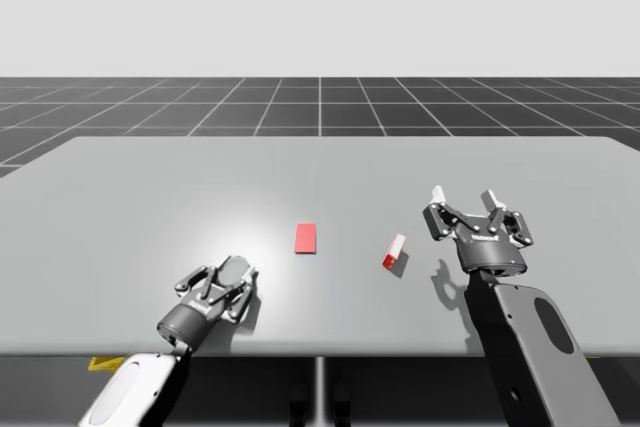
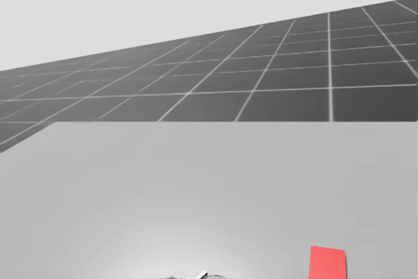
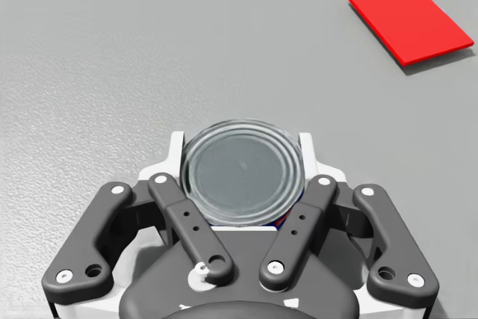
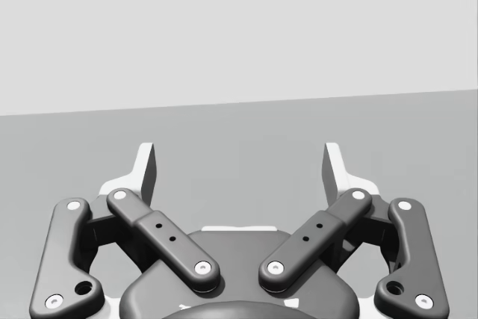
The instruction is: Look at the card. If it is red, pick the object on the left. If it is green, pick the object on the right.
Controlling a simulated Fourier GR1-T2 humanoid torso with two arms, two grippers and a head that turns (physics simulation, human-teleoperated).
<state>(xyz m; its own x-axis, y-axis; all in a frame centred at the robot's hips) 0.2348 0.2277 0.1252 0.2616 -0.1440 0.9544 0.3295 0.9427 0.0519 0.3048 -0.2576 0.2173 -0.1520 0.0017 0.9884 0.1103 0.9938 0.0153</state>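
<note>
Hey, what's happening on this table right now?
The card is red, so the left object is the target. My left gripper, low at the table, is closed on the can there. The small red-and-white box lies right of the card. My right gripper hangs open beyond it.

- No word, number or sign can be read on anything here.
- The card [image 1: 306, 238] shows a plain red face.
- The small red and white box [image 1: 394, 251], near the card on its right, has a white end that could be a label. It is too small to tell.
- The can [image 3: 243, 172], to the left of the card, shows a metal lid with pressed rings. A sliver of blue and red wrapper shows under its rim, mostly hidden and unreadable.
</note>
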